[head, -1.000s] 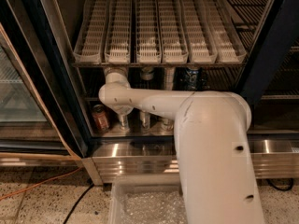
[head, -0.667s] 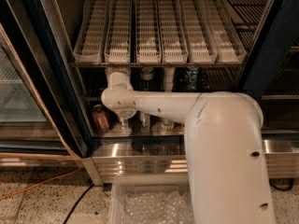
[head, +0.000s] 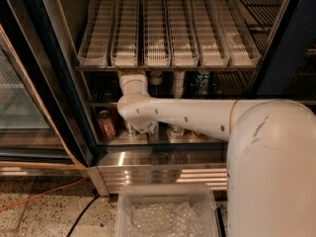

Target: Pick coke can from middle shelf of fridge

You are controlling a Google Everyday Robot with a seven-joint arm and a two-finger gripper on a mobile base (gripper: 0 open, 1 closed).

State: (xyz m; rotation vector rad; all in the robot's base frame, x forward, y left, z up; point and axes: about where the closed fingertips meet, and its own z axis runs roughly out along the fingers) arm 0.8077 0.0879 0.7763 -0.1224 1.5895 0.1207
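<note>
The fridge [head: 163, 158] stands open in front of me, and my white arm [head: 187, 116] reaches into it. The arm's wrist [head: 133, 83] points up and back onto the left part of the middle shelf [head: 101, 104], a dark wire rack. My gripper is beyond that wrist, under the white lanes, and hidden by it. No coke can shows; the spot behind the wrist is covered. On the middle shelf to the right stand a silver can [head: 156, 78], a pale can [head: 178, 83] and a dark blue can [head: 201, 83].
White slotted plastic lanes [head: 168, 28] hang just above the wrist. On the fridge floor are a dull orange-red can [head: 106, 124] and silver cans [head: 176, 132]. Black door frames stand left [head: 59, 78] and right [head: 289, 43]. A clear ice tub [head: 165, 214] sits below on the floor.
The wrist has shifted a little to the right along the middle shelf, and the forearm has followed. The cans have not moved.
</note>
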